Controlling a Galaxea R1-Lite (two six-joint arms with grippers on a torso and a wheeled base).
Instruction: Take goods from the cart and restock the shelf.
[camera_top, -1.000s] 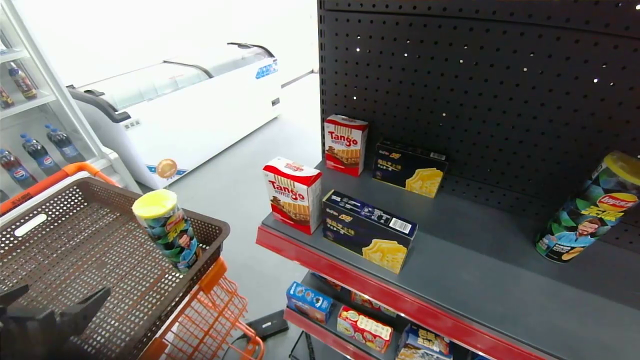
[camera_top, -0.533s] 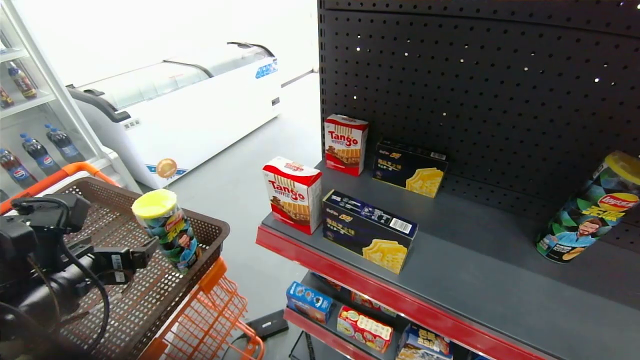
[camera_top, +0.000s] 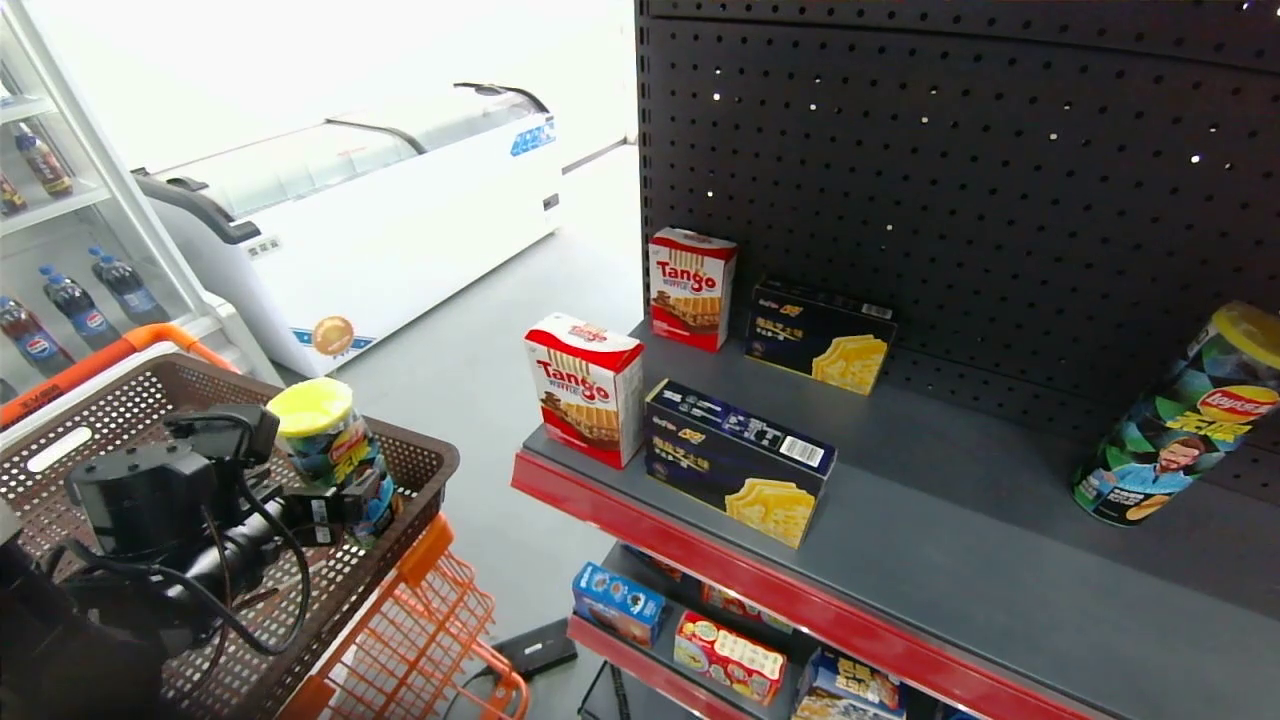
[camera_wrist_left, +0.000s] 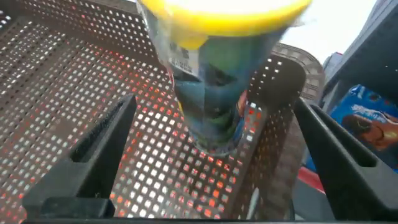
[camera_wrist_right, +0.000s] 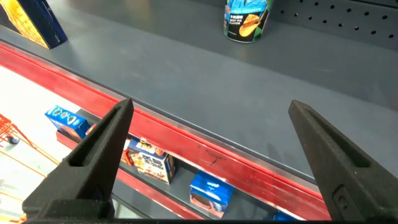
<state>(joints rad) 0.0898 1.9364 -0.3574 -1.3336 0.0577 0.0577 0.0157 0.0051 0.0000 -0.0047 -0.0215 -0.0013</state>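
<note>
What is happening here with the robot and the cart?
The robot is restocking. Its left claw is open, with one finger on each side of a chip can that stands in the cart's basket. It has not closed on the can yet. The right claw is open and empty above the front of the shelf. A second can is already on the shelf, along with some boxes.

Yellow-lidded can (camera_top: 330, 450), brown basket (camera_top: 425, 460), orange cart (camera_top: 440, 600)
At the black left tool (camera_top: 343, 497), the can's body is a blue-green patchwork; the basket is perforated, the cart wire mesh; well right of the tool, the shelf (camera_top: 950, 540) is grey, edged red.
</note>
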